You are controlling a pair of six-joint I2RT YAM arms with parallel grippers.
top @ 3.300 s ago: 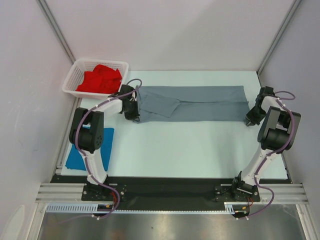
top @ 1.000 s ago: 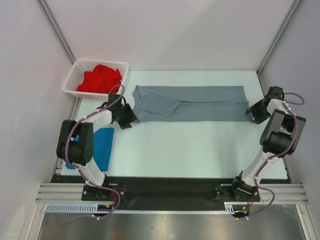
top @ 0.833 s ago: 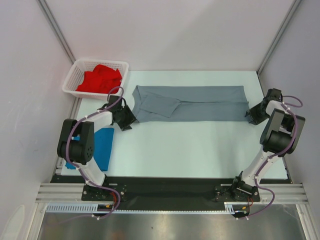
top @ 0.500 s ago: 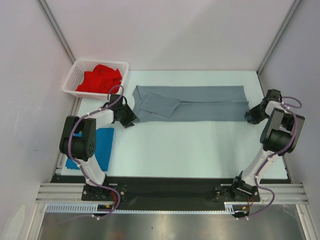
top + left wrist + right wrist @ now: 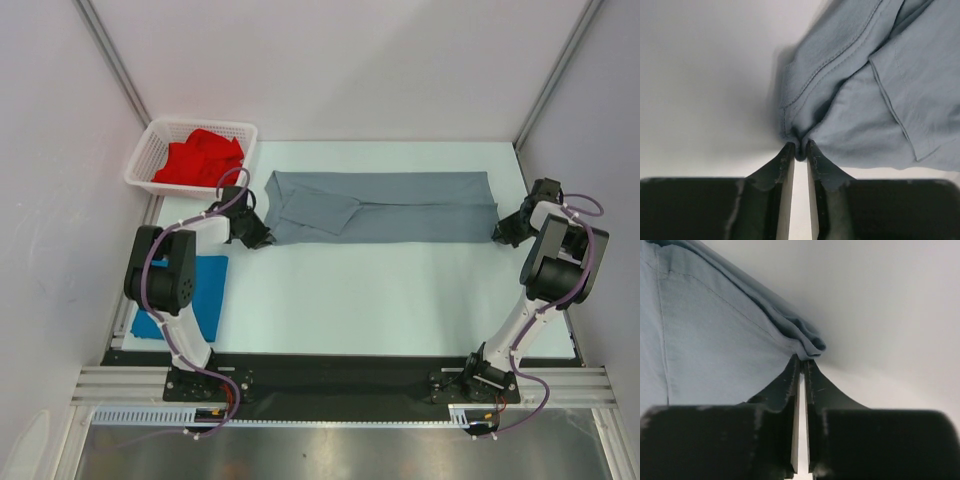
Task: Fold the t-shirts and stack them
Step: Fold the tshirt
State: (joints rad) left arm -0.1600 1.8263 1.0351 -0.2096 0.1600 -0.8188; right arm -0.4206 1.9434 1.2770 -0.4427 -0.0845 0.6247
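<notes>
A slate grey t-shirt (image 5: 385, 207) lies folded into a long strip across the far half of the table. My left gripper (image 5: 263, 240) is shut on its near left corner; the left wrist view shows a pinch of grey cloth (image 5: 850, 95) between the fingertips (image 5: 787, 152). At the strip's near right corner my right gripper (image 5: 500, 234) is shut on the folded edge, seen as grey cloth (image 5: 715, 325) caught at the fingertips (image 5: 810, 371). A bright blue t-shirt (image 5: 190, 296) lies at the left edge under the left arm. The red t-shirt (image 5: 200, 160) is heaped in the basket.
A white mesh basket (image 5: 150, 145) stands at the far left corner. White walls and metal posts close the table in on three sides. The right arm's elbow (image 5: 560, 262) sits close to the right wall.
Both grippers have closed on the grey shirt's near corners. The left gripper slid right up to the cloth; the right one edged left onto the fold. The shirt has not shifted.
</notes>
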